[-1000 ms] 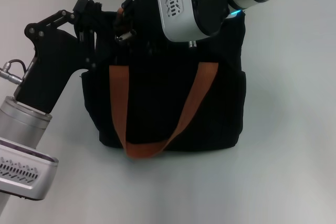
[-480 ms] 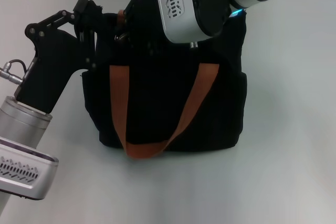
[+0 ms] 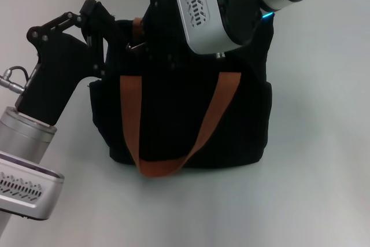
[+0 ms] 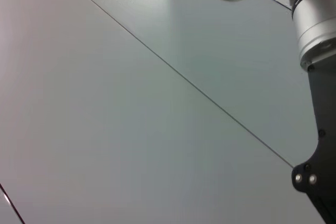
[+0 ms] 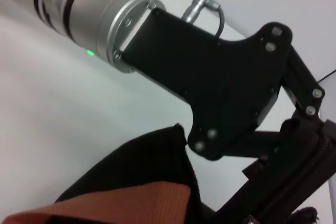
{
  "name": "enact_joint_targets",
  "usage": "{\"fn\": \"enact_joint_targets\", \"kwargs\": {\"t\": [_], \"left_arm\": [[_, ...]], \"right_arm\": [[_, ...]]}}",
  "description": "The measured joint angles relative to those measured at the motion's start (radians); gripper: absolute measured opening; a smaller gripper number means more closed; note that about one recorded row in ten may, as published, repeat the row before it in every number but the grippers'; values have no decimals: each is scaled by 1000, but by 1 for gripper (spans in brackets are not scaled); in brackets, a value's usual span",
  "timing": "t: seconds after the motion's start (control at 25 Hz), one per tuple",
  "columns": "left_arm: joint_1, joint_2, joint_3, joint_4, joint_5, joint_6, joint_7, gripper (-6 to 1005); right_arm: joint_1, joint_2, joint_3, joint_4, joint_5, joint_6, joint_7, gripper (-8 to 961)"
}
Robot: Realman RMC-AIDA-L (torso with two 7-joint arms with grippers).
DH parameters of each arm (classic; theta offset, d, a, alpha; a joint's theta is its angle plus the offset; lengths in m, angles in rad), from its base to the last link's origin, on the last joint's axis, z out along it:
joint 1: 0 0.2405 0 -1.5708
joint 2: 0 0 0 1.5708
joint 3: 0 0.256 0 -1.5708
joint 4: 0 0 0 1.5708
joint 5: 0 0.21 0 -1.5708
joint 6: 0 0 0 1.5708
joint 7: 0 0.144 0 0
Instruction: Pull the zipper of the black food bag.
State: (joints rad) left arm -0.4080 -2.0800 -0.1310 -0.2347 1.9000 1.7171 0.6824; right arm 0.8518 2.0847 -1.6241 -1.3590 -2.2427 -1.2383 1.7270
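Head view: both grippers crowded at the black food bag (image 3: 185, 120) top edge, jaws' state unclear.

- The left arm comes in from the lower left of the head view, and its black left gripper (image 3: 107, 24) reaches up and to the right.
- The right arm comes in from the upper right; its silver wrist hides most of the right gripper (image 3: 151, 30).
- The two grippers are close together, the left one also visible in the right wrist view.
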Motion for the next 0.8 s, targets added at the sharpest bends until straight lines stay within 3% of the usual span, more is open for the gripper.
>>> {"fn": "enact_joint_targets", "kwargs": {"t": [0.8], "left_arm": [[42,0,-25,0,-6,-29,-3,36]], "right_arm": [[-92,3,-5,-132,-100,-38,47,40]]}}
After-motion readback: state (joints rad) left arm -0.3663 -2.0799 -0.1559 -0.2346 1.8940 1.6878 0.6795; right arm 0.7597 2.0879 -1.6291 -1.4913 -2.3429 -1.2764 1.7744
